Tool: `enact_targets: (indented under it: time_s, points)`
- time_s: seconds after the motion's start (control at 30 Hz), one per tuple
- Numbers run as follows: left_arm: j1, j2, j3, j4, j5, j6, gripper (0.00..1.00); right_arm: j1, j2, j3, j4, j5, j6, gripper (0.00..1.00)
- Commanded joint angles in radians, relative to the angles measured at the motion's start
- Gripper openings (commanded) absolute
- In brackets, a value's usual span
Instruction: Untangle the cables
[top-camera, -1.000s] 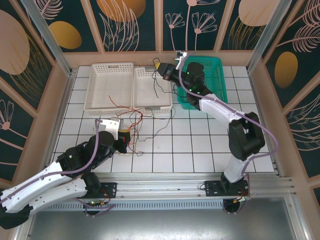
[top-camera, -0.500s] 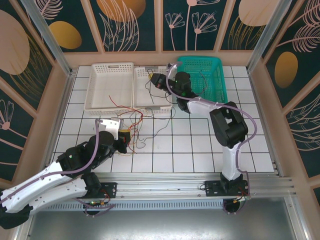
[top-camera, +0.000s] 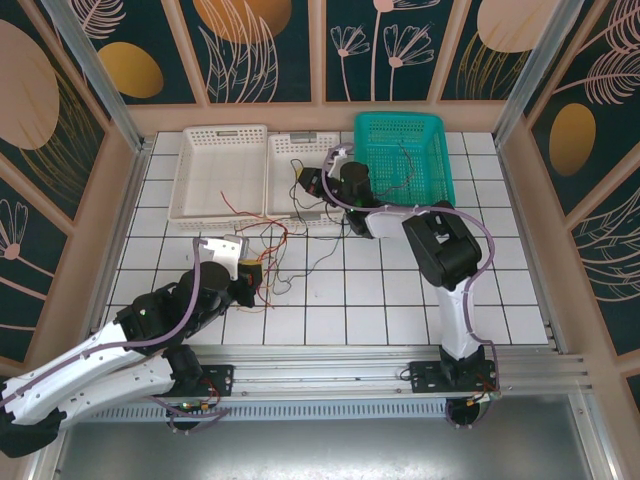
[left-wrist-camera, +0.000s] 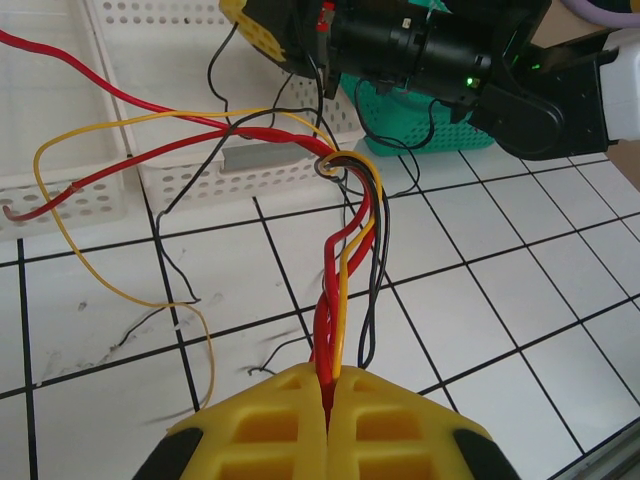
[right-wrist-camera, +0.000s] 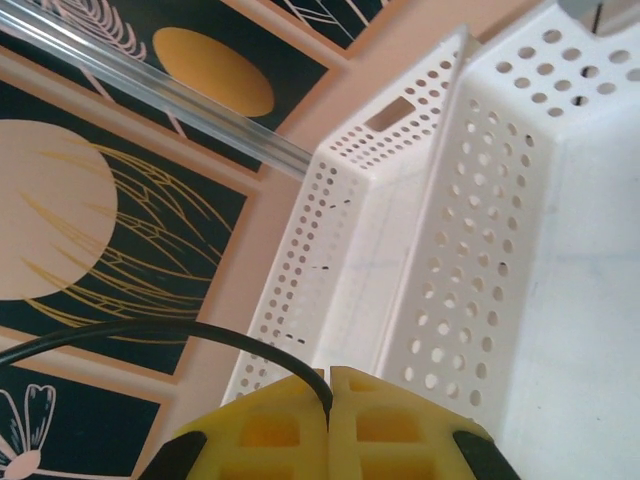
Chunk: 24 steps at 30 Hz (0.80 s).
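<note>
The thin cables (top-camera: 268, 236) lie tangled on the tiles in front of the white baskets. In the left wrist view red, yellow and black strands meet at a knot (left-wrist-camera: 340, 166). My left gripper (top-camera: 251, 272) is held well above the tiles, shut on a twisted red and yellow bundle (left-wrist-camera: 336, 300) that runs straight into its fingertips (left-wrist-camera: 328, 376). Over the right white basket, my right gripper (top-camera: 306, 183) is shut on one black cable (right-wrist-camera: 150, 331), which arcs away to the left from its fingertips (right-wrist-camera: 328, 380). A black strand (top-camera: 296, 165) trails from it down to the tangle.
Two white perforated baskets (top-camera: 225, 131) (top-camera: 300, 137) stand side by side at the back left, a teal basket (top-camera: 400, 118) to their right with a dark strand inside. The right arm (top-camera: 440, 250) stretches across the middle right. White tiles stretch toward the front rail.
My right gripper has swung left and nearer, from beside the teal basket to over the right white basket, carrying the black cable. The left arm has stayed put.
</note>
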<state>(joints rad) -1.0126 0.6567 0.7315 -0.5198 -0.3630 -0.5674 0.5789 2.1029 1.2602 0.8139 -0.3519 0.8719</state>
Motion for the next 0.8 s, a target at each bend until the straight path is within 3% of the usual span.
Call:
enact_targets:
  time_s: [0.0, 0.5, 0.63, 0.77]
  points:
    - [0.004, 0.001, 0.000, 0.030, 0.009, 0.024, 0.00, 0.019, 0.014, 0.003, -0.024, 0.070, 0.009, 0.00]
    - [0.005, 0.017, -0.001, 0.035, 0.021, 0.029, 0.00, 0.030, 0.126, 0.299, -0.600, 0.244, 0.045, 0.00]
    - [0.005, 0.021, -0.001, 0.037, 0.027, 0.029, 0.00, 0.026, 0.200, 0.439, -0.762, 0.241, 0.045, 0.00]
    - [0.004, 0.023, -0.001, 0.037, 0.027, 0.031, 0.00, 0.030, 0.238, 0.502, -0.808, 0.232, 0.044, 0.00]
